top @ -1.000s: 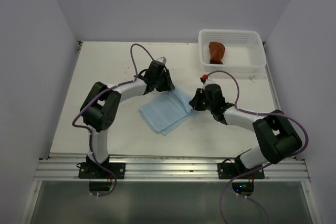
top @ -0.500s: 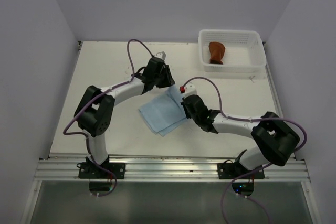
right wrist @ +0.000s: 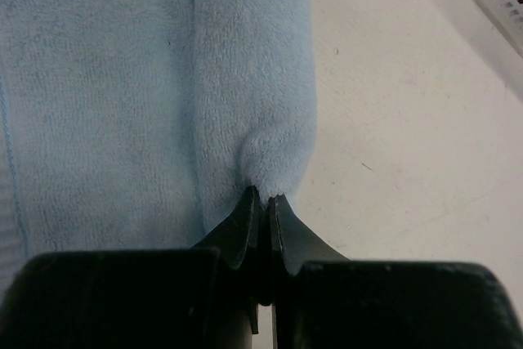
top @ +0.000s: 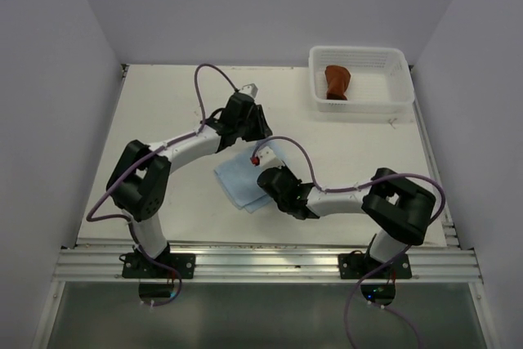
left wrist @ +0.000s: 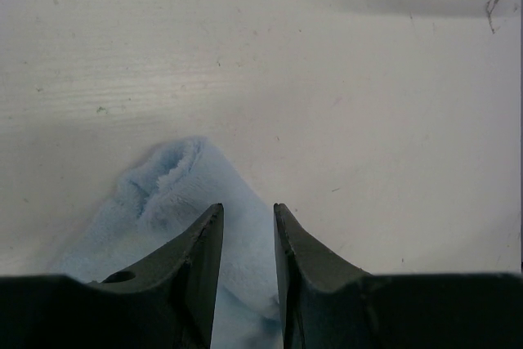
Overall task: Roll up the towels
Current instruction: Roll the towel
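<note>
Blue terry was seen pinched between the tips of the right gripper (right wrist: 263, 198), the jaws drawn almost together on a small puckered fold at the edge of the towel (right wrist: 122, 79). From that pinch a soft ridge was raised along the cloth, likely the start of a roll, while the rest lay flat beside it. Only a nub of fabric was held, and trouble was to be expected there. Were the gripper dragged on too quickly, the fold could be pulled from the tips and the ridge would be lost. Were it carried too low, the fingers could be scraped along the table (top: 163, 104) and the cloth bunched rather than turned over.

Over at the left gripper (left wrist: 248, 210), the fingers were set with a narrow gap between them, poised at the towel corner on the side toward the basket (top: 359, 49). That corner was already rumpled. Whether it was being pressed down could not be told. If it was not pinned, the whole towel could be slid across the table instead of rolled. If the two ends were drawn unevenly, a skewed, cone-shaped roll would be produced.

Further out, the towel was laid well apart from the basket, to its near left. A brown rolled towel (top: 337, 81) was already resting inside the basket. The right arm's cable (top: 282, 141) was looped above the cloth on the basket side, where a snag could be feared.
</note>
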Controlling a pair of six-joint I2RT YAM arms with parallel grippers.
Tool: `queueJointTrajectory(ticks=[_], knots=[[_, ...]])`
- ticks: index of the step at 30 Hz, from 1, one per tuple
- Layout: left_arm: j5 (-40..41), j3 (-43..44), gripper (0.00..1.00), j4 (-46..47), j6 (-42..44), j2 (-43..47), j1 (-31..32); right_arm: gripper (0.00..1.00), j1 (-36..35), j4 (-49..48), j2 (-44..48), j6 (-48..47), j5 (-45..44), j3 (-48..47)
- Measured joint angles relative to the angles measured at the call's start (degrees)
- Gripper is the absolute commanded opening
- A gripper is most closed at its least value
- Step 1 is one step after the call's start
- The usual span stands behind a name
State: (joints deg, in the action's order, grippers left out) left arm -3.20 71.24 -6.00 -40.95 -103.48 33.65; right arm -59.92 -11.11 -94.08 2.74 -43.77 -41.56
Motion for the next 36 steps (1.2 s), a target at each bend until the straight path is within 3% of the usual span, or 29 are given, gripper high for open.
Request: queueJointTrajectory(ticks=[11,29,36], knots=[[-0.72,-5.01,0.35,0.7,-0.44,1.73,1.44,0.0,-3.82,-0.11,-5.2,-2.29,-6.12,-2.82],[4.22,-9.25,0.34,0.83,-0.02,-0.39,2.12,0.0,-4.57,-0.26,-6.84,-4.02,-6.4,-4.28],[5.01,-10.36,0.34,2.25,-0.2,-0.7,2.12,0.22,-4.57,0.2,-4.0,-1.92,-4.61,-4.02]])
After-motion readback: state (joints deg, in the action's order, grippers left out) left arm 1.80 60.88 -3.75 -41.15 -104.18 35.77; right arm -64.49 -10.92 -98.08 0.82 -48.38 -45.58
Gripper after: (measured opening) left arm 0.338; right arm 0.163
